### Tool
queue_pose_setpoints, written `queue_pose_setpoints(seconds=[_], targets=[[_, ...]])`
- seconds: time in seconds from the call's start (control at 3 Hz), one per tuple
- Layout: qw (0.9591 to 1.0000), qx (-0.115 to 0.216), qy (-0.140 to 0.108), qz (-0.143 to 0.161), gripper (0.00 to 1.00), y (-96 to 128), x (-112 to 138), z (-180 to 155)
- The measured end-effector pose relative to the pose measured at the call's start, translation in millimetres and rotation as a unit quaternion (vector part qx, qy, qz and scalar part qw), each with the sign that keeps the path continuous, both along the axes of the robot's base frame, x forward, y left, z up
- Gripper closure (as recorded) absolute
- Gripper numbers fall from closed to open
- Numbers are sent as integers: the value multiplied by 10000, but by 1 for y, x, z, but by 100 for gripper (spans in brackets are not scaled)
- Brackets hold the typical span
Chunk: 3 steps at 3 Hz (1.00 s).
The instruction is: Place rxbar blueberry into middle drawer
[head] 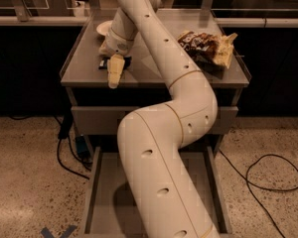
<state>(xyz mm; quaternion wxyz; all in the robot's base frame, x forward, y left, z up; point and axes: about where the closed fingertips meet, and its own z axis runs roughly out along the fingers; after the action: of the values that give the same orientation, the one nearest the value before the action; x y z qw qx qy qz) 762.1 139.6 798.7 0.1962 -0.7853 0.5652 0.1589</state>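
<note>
The rxbar blueberry (104, 63), a small dark flat bar, lies on the cabinet top (84, 63) near its front left. My gripper (114, 78) points down directly in front of the bar and covers its middle; only the bar's ends show on either side. I cannot tell whether the gripper touches it. Below, a drawer (91, 182) stands pulled out, and my arm passes above its inside.
A white bowl (103, 28) sits at the back left of the top. A crinkled brown-and-yellow chip bag (208, 46) lies at the right. A closed drawer front (89, 120) is under the top. Black cables (260, 177) lie on the floor on both sides.
</note>
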Motion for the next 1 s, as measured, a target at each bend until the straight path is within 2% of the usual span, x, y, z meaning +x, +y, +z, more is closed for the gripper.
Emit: queue_pose_setpoints(seconds=[0.33,0.67,1.0], targets=[[9998,160,-63,-55,17,11,7,-1],[9997,192,-89,-74,44,13,7,0],[9997,192,-89,-74,28,13,6,0]])
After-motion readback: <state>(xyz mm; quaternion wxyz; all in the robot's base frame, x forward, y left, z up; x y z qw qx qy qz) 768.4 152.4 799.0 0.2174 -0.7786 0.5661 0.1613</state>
